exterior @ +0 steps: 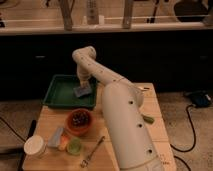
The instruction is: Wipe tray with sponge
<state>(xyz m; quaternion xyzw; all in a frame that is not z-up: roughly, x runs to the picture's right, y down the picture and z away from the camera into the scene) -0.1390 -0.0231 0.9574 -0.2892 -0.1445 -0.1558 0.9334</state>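
The dark-green tray (59,95) sits at the back left of the wooden table. The small grey-blue sponge (82,90) lies inside it near the right rim. My white arm reaches from the lower right up and over to the tray. My gripper (83,83) points down right above the sponge and touches or nearly touches its top.
An orange-red bowl (80,121) with dark contents stands in front of the tray. A greyish slab with an orange piece (59,138), a green cup (75,146), a white cup (36,146) and a metal utensil (93,151) lie near the front edge. A green item (148,119) lies right of the arm.
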